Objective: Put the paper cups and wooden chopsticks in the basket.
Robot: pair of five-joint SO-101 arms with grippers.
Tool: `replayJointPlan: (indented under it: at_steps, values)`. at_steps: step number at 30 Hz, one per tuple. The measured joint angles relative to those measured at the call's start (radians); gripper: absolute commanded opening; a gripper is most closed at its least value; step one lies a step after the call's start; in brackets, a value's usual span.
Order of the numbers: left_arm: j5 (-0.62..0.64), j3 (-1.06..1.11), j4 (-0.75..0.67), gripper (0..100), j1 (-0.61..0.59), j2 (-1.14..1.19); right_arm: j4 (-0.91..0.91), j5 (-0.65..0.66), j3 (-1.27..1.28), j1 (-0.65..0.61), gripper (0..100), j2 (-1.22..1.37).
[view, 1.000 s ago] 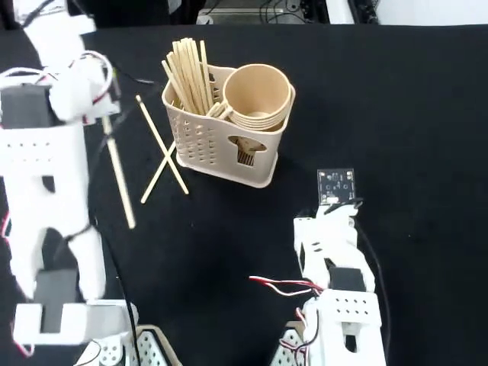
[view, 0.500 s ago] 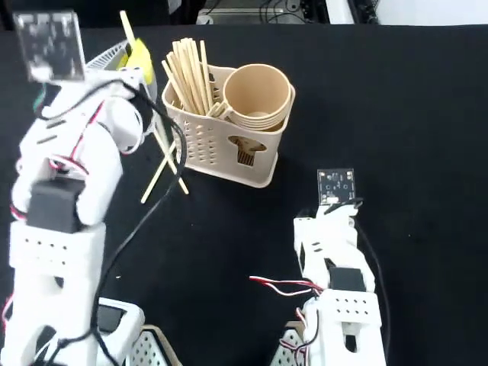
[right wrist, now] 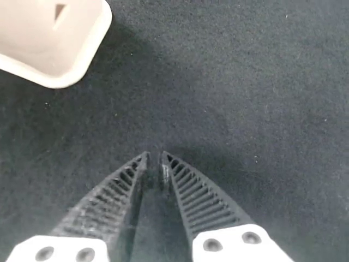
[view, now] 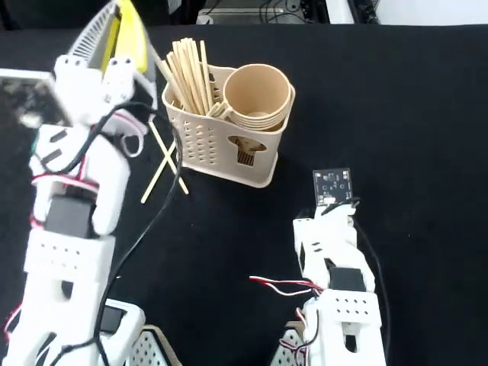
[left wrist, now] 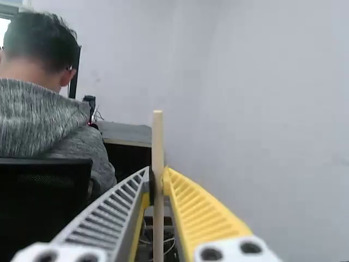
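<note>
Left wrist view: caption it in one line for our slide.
Yellow-and-white left gripper shut on a thin pale wooden chopstick, white wall behind.

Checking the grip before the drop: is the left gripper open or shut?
Shut: the left gripper clamps a wooden chopstick that sticks out beyond it.

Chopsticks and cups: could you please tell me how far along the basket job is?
Done: a stack of cups and a bundle of chopsticks stand in the basket. In hand: the left gripper is shut on one chopstick, raised beside the basket. Left: two crossed chopsticks lie on the table by the basket. The right gripper is shut, low over the table.
</note>
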Motion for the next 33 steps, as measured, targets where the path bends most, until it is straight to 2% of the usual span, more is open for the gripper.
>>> replayJointPlan:
  at_steps: [4, 7, 11, 14, 18, 26, 29, 33]
  values:
    - [0.000, 0.006, -0.011, 3, 0.005, 0.097, 0.000, 0.003, 0.000, 0.000, 4.0, 0.000]
    - [0.000, 0.072, -0.084, 4, 0.003, 0.184, 0.000, 0.003, 0.000, 0.000, 4.0, 0.000]
    - [0.000, 0.175, -0.140, 17, 0.008, 0.235, 0.000, 0.003, 0.000, 0.000, 4.0, 0.000]
    - [0.032, 0.166, 0.003, 20, 0.017, 0.236, 0.000, 0.003, 0.000, 0.000, 4.0, 0.000]
    - [0.210, 0.063, 0.298, 22, -0.011, 0.238, 0.000, 0.003, 0.000, 0.000, 4.0, 0.000]
    - [0.476, -0.219, 0.793, 22, -0.230, 0.273, 0.000, 0.003, 0.000, 0.000, 4.0, 0.000]
    - [0.569, -0.281, 0.884, 22, -0.331, 0.359, 0.000, 0.003, 0.000, 0.000, 4.0, 0.000]
    - [0.591, -0.364, 0.905, 22, -0.350, 0.563, 0.000, 0.003, 0.000, 0.000, 4.0, 0.000]
